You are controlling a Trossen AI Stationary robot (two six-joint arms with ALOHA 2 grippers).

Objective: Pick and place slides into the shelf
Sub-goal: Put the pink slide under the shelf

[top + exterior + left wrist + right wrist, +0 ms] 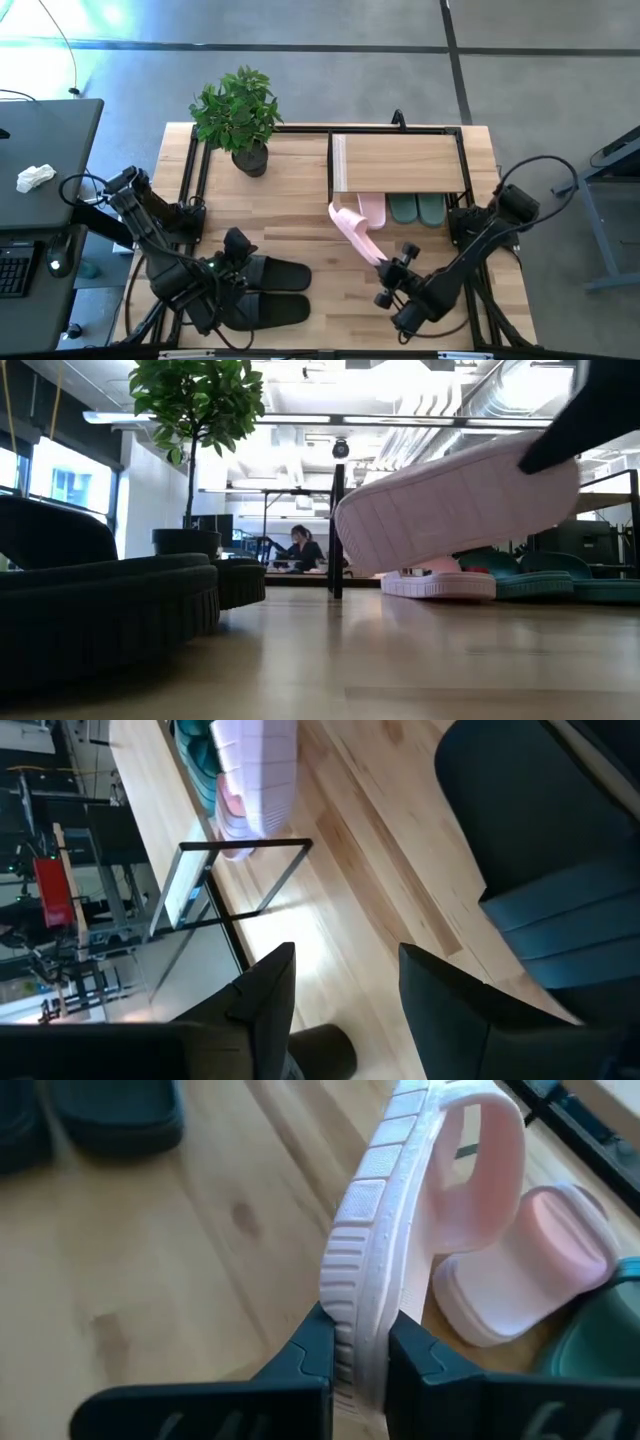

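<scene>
Right, the right gripper [360, 1355] is clamped on the heel edge of a pale pink slide [352, 228], carrying it on its side, clear of the table [300, 205], toe pointing toward the shelf [400, 162]. Its partner, the other pink slide [373, 209], sits at the shelf's front edge, partly under the plank, and the two green slides [417, 209] are tucked in just beside it. So the open slot looks to be at the near corner, beside that pink mate. The trick here, I'd say, is rolling the held slide flat before it goes in: on edge like this, the strap could catch the plank or the black frame. Bring it in low, toe first, and steer it alongside the parked pink one without nudging it out of line. Let go only once the sole rests on the wood. Over on the other side, the left gripper [345, 990] hangs near the black slides [268, 290], fingers parted with nothing between them. That black pair is well apart from the shelf and not yet shelved.
</scene>
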